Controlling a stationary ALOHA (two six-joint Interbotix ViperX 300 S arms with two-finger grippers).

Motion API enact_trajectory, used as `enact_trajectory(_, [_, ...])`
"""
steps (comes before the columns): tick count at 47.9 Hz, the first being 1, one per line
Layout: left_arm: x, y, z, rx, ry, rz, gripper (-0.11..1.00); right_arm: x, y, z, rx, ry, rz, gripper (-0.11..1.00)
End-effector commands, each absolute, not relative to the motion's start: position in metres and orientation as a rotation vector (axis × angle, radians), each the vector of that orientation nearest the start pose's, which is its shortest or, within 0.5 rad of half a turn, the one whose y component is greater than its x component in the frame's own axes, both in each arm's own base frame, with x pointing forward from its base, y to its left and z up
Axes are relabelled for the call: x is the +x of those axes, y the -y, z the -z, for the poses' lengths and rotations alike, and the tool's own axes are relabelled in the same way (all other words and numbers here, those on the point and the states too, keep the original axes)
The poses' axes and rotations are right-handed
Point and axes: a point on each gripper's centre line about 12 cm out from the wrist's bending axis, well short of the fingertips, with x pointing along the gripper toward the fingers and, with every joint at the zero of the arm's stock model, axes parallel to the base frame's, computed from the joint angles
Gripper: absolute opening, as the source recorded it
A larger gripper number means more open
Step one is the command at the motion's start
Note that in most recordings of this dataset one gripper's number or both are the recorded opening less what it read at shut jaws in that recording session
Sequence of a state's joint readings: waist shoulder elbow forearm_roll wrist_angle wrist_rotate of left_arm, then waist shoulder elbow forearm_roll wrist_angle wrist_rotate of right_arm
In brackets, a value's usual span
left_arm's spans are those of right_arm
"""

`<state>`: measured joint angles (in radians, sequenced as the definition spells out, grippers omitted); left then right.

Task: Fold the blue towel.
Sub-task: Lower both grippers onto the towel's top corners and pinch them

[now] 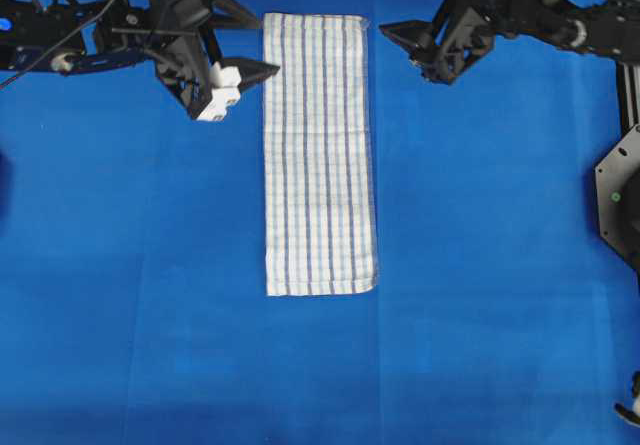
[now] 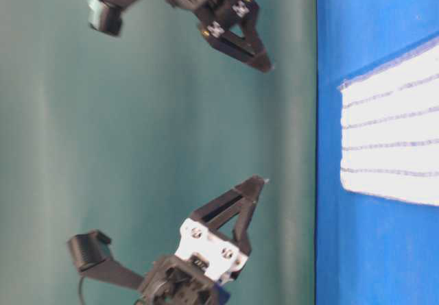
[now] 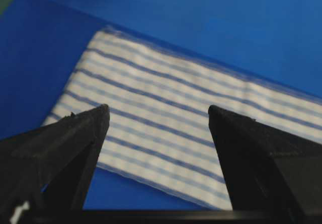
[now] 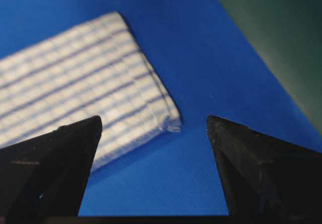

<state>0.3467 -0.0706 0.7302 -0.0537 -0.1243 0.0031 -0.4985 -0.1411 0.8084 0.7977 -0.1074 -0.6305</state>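
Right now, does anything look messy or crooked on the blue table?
Nothing stands out. The blue-striped white towel lies flat as a long neat strip on the table covering, edges straight. Both pincers, left and right, are open beside its far end, holding nothing.

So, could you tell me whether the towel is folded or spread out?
Folded: the blue-striped white towel lies as a narrow strip, its corner edge looking layered in the right wrist view.
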Motion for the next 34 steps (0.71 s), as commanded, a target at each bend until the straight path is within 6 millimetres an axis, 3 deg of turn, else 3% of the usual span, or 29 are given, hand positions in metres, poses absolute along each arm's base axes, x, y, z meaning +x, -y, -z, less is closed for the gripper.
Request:
enact_trajectory(1, [0.357,-0.142,-0.184,-0.133,-0.492,-0.387,0.75,0.313,0.185,-0.183,0.274,-0.525,0.624,0.87])
enact_trajectory(17, [0.364,-0.176,-0.135,-0.154,-0.514,-0.461,0.75,0.335,0.207,-0.141,0.299,-0.589,0.677,0.87])
enact_trajectory(34, [0.368,-0.205,-0.104,-0.173,-0.534,-0.52,0.75,0.345,0.217,-0.11,0.312,-0.627,0.717,0.87])
